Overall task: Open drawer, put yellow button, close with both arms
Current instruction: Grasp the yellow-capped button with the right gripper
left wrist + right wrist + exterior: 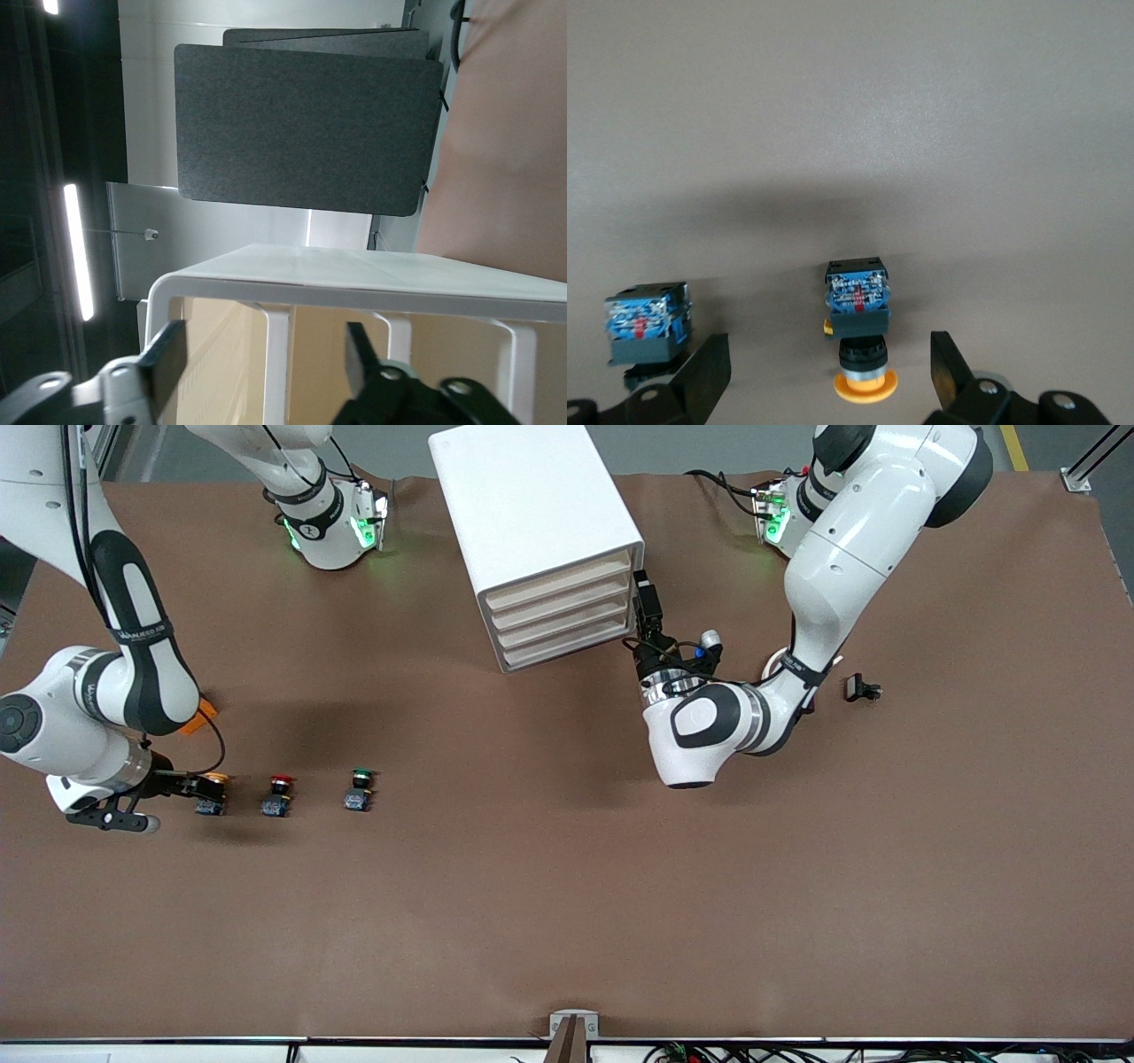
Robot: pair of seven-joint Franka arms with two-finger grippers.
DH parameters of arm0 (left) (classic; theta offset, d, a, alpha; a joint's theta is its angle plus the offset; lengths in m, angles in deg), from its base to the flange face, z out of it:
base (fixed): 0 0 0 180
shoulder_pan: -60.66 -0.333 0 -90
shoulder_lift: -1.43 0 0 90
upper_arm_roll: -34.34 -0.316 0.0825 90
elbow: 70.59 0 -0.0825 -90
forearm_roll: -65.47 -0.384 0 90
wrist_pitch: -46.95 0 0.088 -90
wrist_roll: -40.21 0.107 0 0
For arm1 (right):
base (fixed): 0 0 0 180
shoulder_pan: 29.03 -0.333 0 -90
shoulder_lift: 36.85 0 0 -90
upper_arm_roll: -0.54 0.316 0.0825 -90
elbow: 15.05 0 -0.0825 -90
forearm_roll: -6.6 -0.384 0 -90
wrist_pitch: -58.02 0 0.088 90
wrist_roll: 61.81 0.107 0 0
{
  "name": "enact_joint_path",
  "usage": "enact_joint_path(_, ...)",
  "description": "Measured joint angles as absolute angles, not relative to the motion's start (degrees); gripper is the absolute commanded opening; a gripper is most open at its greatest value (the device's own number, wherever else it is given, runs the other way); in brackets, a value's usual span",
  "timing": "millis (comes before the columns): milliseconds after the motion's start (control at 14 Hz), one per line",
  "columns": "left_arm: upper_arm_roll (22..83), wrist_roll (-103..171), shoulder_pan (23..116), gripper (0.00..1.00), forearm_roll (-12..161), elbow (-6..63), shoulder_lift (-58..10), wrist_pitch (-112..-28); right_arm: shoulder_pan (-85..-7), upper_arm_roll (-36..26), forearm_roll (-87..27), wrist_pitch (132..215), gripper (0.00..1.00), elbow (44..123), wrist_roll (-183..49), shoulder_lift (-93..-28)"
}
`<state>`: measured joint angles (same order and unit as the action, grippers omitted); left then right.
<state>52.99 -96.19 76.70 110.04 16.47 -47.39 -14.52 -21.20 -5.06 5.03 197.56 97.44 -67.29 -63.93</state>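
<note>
The white cabinet (pixel 532 505) stands at the table's middle, toward the robots' bases. Its uppermost drawer (pixel 558 585) is pushed in. My left gripper (pixel 641 586) is at the drawer fronts' end toward the left arm. In the left wrist view that gripper (pixel 266 354) is open, its fingers (pixel 164 359) apart on either side of a white cabinet post (pixel 276 363). The yellow button (pixel 213 784) sits on the table toward the right arm's end. My right gripper (pixel 829 367) is open above the yellow button (pixel 859 341), its fingers (pixel 709 367) not yet around the cap.
A red button (pixel 281 788) and a green button (pixel 360 784) stand in a row beside the yellow one. An orange block (pixel 204 716) peeks from under the right arm. A small black part (pixel 859 688) lies toward the left arm's end.
</note>
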Motion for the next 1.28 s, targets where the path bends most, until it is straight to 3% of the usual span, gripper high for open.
enact_joint_path(926,53.0,-97.5,80.4,0.6,112.1,14.8,-48.4,-15.3,-20.6,-5.2,4.8,203.8,1.0,97.4,-70.6,-69.0)
enact_joint_path(997,53.0,-97.5,80.9,0.59,112.2,14.6,-48.4,-15.5,-20.5,-5.2,4.8,203.8,1.0,97.4,-70.8,-69.1)
enact_joint_path(1211,53.0,-97.5,81.9,0.42,112.3,14.4,-48.4,-16.6,-20.1,-5.2,4.8,204.0,1.0,97.4,-71.0,-69.3)
enact_joint_path(1282,53.0,-97.5,81.9,0.42,112.3,14.4,-48.5,-16.9,-20.1,-5.2,4.8,204.1,1.0,97.4,-71.0,-69.4)
